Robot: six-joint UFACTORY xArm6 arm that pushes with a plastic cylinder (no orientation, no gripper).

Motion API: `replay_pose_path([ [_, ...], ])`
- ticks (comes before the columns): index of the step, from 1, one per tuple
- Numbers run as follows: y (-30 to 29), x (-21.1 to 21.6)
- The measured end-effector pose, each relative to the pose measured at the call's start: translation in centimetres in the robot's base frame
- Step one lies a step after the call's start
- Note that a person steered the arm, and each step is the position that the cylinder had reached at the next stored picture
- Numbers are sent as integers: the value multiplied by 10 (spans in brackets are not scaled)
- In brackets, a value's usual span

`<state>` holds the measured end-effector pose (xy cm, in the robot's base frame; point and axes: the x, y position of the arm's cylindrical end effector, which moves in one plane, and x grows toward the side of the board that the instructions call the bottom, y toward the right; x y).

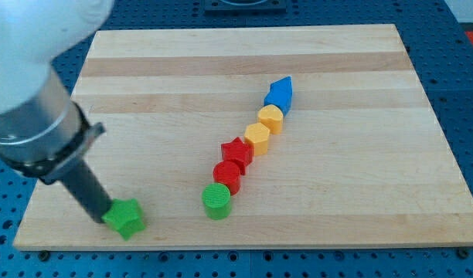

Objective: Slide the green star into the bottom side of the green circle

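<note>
— Where's the green star (pixel 125 218) sitting?

— Lower left of the surface (pixel 144 85), with my tip (pixel 105 217) pressing against its left edge. The tool is just a bare rod, grasping nothing.

— And the green circle (pixel 217 201)?

— It's sitting apart, to the star's right, ending a diagonal chain: red cylinder (pixel 228 176), red star (pixel 237 154), two yellow blocks (pixel 257 137) (pixel 270 118), blue block (pixel 279 93).

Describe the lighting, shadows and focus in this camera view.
Camera view: even, soft light with no glare on the wooden board. Short, faint shadows sit under the blocks, such as the green circle and blue block. The blocks look sharp. The arm's pale upper body at the view's top left is close and blurred. My tip touches the green star on its left.
</note>
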<state>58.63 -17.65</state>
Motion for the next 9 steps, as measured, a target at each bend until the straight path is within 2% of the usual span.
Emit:
replay_pose_path([
  [1, 8, 0],
  [3, -79, 5],
  [4, -81, 32],
  [6, -2, 25],
  [7, 12, 25],
  [9, -6, 16],
])
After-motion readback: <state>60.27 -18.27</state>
